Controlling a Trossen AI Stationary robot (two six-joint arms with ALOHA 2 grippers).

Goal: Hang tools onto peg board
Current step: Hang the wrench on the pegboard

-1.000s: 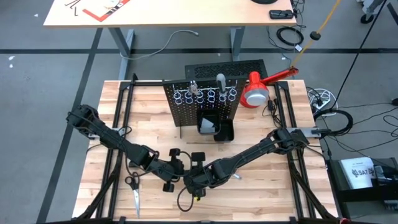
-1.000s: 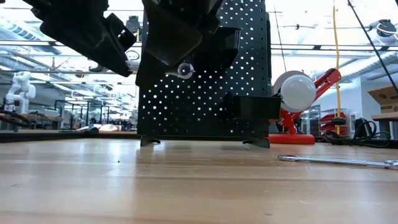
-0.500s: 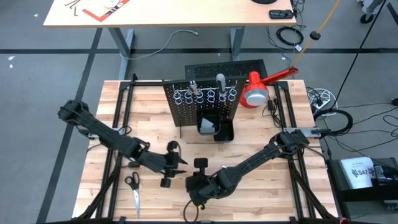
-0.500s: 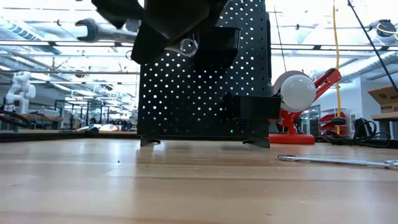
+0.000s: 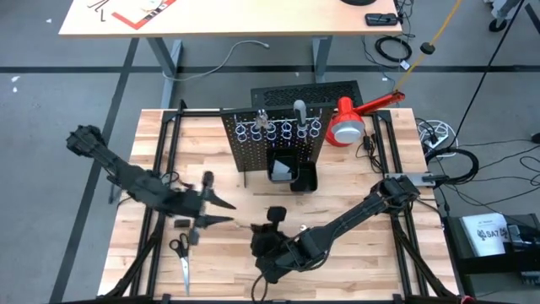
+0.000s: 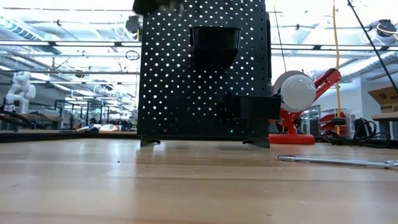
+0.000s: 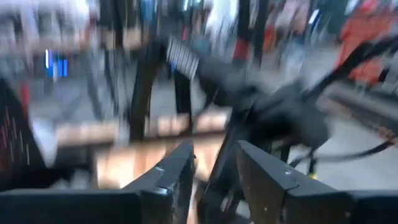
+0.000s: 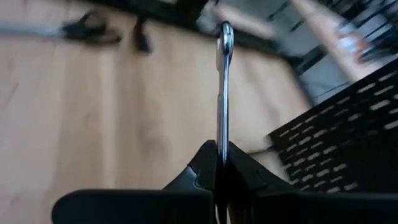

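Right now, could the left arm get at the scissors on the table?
Probably yes: the left gripper is open and empty, the scissors lie bare on the table just beside it, and the right gripper holds its wrench off to the side.

The left gripper (image 7: 214,171) is showing its two dark fingers (image 7: 264,177) standing apart with a clear gap between them, and nothing is sitting in that gap. Past the fingers a strip of pale wooden desk (image 7: 124,165) is lying, heavily blurred. A dark robot arm (image 7: 273,115) is stretching across the middle of the view beyond the fingers. Behind it, upright dark bars and bright patches of the room are smearing together, too blurred to tell apart.
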